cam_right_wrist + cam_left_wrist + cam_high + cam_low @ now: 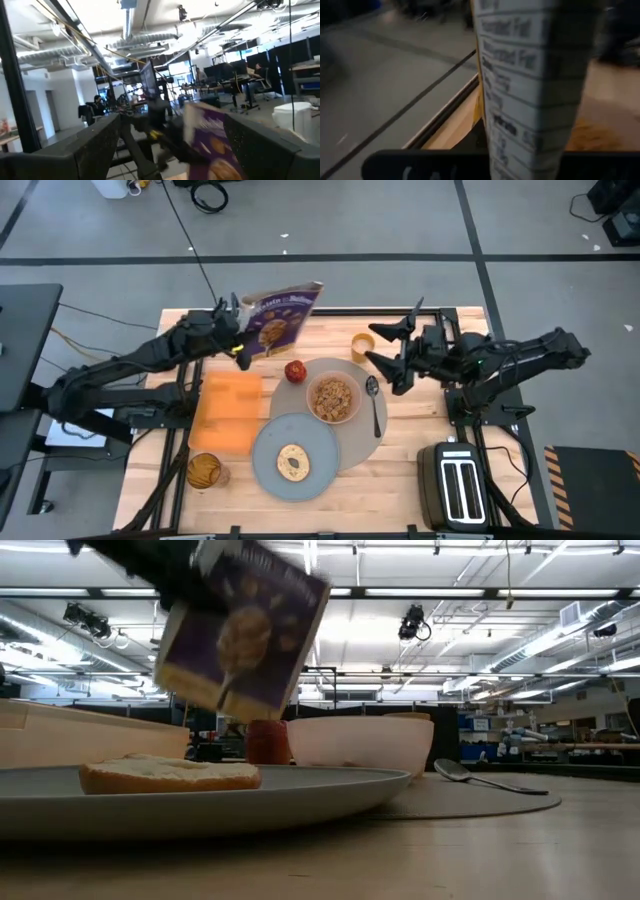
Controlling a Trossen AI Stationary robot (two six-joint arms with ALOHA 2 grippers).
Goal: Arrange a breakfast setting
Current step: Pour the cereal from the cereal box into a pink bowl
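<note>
1. The left pincer (232,330) is pinching a purple cereal box (280,318) and holding it aloft over the far-left part of the counter (420,435); the box is tilting, mostly upright, its top leaning to the right; the pink bowl (334,398) is lying nearer the camera side and to the right of the box; the bowl is already looking full of cereal.
2. The left arm is the nearer one to the box and to the red apple (295,371), which is sitting just beside the bowl on the edge of the large round mat (360,442); my judgement is that the coming move is setting the box down somewhere clear of the mat.
3. The right pincer (388,352) is hovering with its fingers spread wide near the small orange cup (362,345); the metal spoon (374,402) is lying on the mat just right of the bowl, its handle pointing toward the near edge.
4. The grey plate (270,465) is overlapping the mat's near-left side, carrying the toast slice (292,462).
5. An orange tray (228,410) and an amber glass (204,471) are sitting left of the plate; a black toaster (456,488) is standing at the near-right corner.
</note>
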